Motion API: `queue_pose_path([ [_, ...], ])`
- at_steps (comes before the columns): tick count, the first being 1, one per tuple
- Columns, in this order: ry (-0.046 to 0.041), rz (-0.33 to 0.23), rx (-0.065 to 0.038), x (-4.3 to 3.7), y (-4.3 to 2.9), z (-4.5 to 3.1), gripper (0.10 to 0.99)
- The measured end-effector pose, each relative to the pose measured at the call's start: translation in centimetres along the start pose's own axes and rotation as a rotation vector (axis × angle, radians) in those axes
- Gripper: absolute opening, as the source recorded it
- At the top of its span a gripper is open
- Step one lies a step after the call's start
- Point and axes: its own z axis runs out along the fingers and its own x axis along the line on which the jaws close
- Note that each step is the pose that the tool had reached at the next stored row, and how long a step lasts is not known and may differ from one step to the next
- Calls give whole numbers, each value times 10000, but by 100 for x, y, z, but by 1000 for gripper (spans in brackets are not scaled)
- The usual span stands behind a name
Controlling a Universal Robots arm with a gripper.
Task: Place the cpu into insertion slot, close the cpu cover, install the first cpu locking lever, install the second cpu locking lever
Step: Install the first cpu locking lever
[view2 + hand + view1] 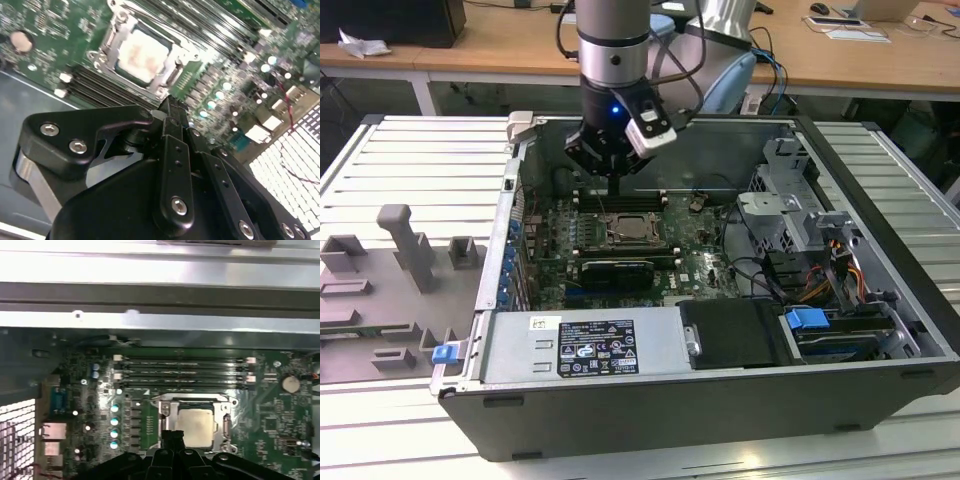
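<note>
tool [617, 186] of the single arm, hanging inside the open computer case [620, 425] over the green motherboard [705, 262]. its fingers are drawn together to a narrow point with nothing gripped between them; this is plainest in the second wrist view, where the black linkages converge at the tip. in the exterior view the tip stands over the long memory slots [620, 198], just beside the socket. whether it touches the board cannot be told.

cpu [142, 54], pale metal face upward, seated in the insertion slot [119, 66], whose dark rim shows at the chip's edge. cpu cover [111, 47], a silver frame, lies flat around the chip, whose face shows through the window. both wrist views show the chip framed in this way. the position of the locking levers cannot be made out.

memory slots run parallel to one side of the socket, close beside it. power supply [580, 348] with a white label lies along the near wall of the case. grey fixture [405, 250] stands on the ribbed counter [380, 410] at the exterior view's left, right beside the case.
</note>
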Motion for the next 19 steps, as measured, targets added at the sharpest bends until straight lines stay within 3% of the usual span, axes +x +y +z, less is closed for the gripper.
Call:
queue_pose_path([
  [2, -2, -8, -20, 123, 1, 6, 106],
  [9, -2, -12, -43, 292, 9, 14, 106],
  [19, 10, -249, -49, 324, 163, 75, 106],
])
